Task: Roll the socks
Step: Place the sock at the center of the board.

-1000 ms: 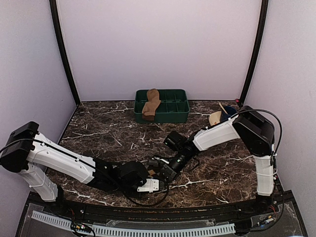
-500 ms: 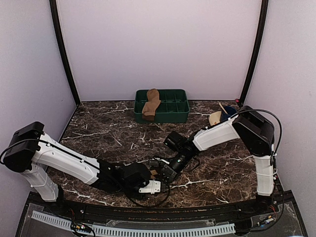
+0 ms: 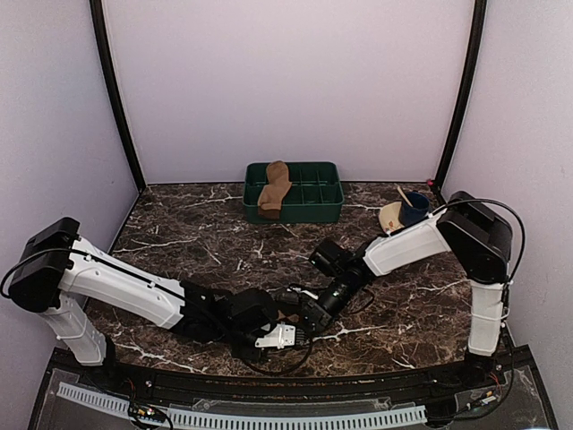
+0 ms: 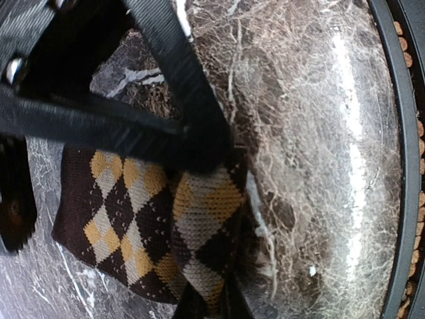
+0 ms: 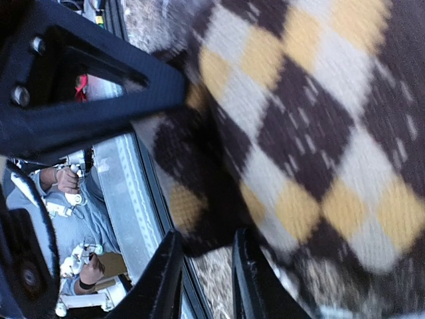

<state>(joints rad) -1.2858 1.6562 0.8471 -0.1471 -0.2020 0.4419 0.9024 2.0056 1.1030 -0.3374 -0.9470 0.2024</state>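
— Left wrist view, item one: argyle sock (image 4: 126, 219), flat on the table (image 4: 319, 133), one fold pinched in our left gripper (image 4: 207, 302).
— We list the right gripper (image 5: 206, 262) slightly spread, with the sock's edge at its fingertips. Item two: the plain sock (image 3: 273, 190), far beyond both, draped in the green tray (image 3: 322, 204).

Sock (image 3: 274, 189) in tray (image 3: 324, 207) at table's (image 3: 179, 235) rear
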